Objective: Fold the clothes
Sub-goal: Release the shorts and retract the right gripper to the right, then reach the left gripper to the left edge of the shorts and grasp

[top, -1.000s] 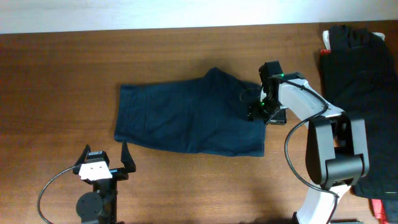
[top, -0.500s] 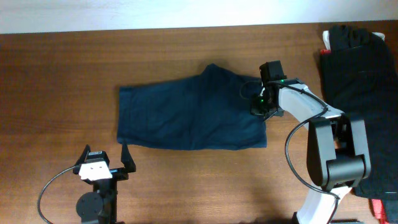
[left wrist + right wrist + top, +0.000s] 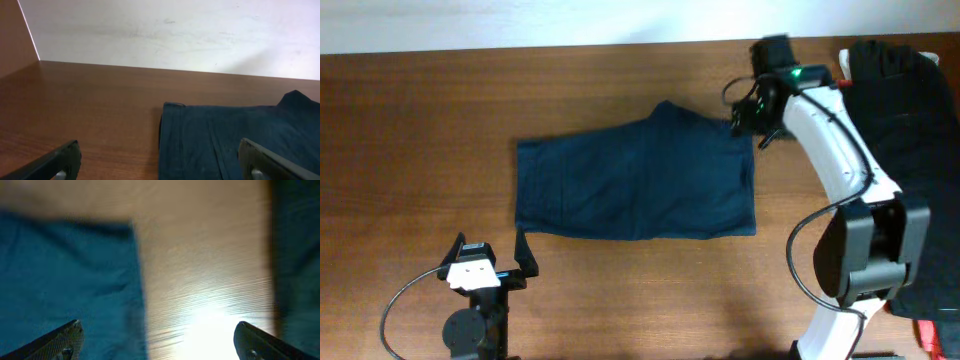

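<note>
Overhead view: the brown wooden tabletop (image 3: 410, 120) spans most of the frame and carries all items. A large black fabric garment (image 3: 910, 110) lies along the far right edge, partly cut off by the frame. A navy-blue shorts-like fabric piece (image 3: 630, 185) lies spread flat near the centre of the tabletop, well apart from the black garment, with one peak of cloth raised along its far edge. The white right arm (image 3: 830, 150) reaches from the near right side toward the far right corner of the navy piece. The right hand (image 3: 745, 118) sits over that corner. The right wrist view is blurred, but both fingers (image 3: 62, 340) appear spread wide at the frame edges, released, with only blue cloth and bare wood between them. The left hand (image 3: 488, 250) stands near the front edge, just short of the navy piece's near left corner. Its fingers (image 3: 60, 162) are likewise spread and grasp nothing.
</note>
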Robot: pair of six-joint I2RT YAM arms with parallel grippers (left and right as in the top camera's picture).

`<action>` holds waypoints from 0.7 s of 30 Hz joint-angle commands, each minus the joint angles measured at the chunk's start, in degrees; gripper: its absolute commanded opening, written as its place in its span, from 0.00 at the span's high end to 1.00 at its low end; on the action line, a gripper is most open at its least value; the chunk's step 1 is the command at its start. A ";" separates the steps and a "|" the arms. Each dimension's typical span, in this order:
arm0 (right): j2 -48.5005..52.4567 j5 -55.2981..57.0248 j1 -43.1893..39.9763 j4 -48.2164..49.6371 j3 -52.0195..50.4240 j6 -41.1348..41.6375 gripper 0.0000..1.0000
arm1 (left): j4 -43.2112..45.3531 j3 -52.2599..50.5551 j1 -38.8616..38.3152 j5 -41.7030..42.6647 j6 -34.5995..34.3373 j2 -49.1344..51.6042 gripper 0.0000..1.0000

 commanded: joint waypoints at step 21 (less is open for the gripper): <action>-0.11 4.37 -20.02 -2.12 3.30 -0.17 0.01 | 2.29 0.02 0.00 45.94 -15.26 -0.28 0.01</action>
